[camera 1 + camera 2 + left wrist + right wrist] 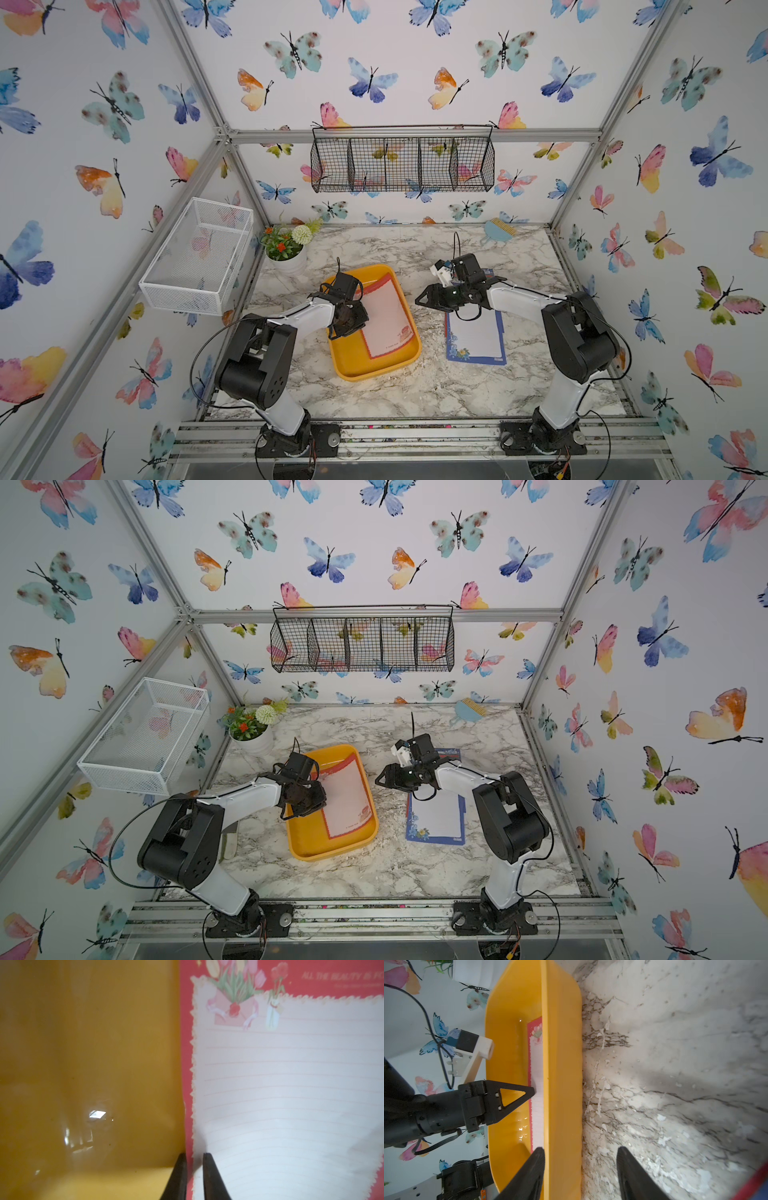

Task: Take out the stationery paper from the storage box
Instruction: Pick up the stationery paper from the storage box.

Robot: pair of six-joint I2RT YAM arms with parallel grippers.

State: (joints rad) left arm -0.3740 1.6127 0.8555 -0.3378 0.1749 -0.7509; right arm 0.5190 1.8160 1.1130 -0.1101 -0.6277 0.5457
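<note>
Red-edged sheet pinched, seemingly, by L gripper.

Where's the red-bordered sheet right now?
In a top view, the red-bordered sheet lies inside the yellow storage box, along its side nearer the right arm, its other long edge between the left pincer's fingers.

The shallow yellow-orange plastic storage box is plain and glossy; the thin red-bordered letter sheet has pink tulips and a pale, faintly ruled centre. The blue floral-bordered letter sheet is white inside. The marble-patterned surface is white veined grey; the panel walls carry watercolour butterflies in blue, pink, orange and teal.
</note>
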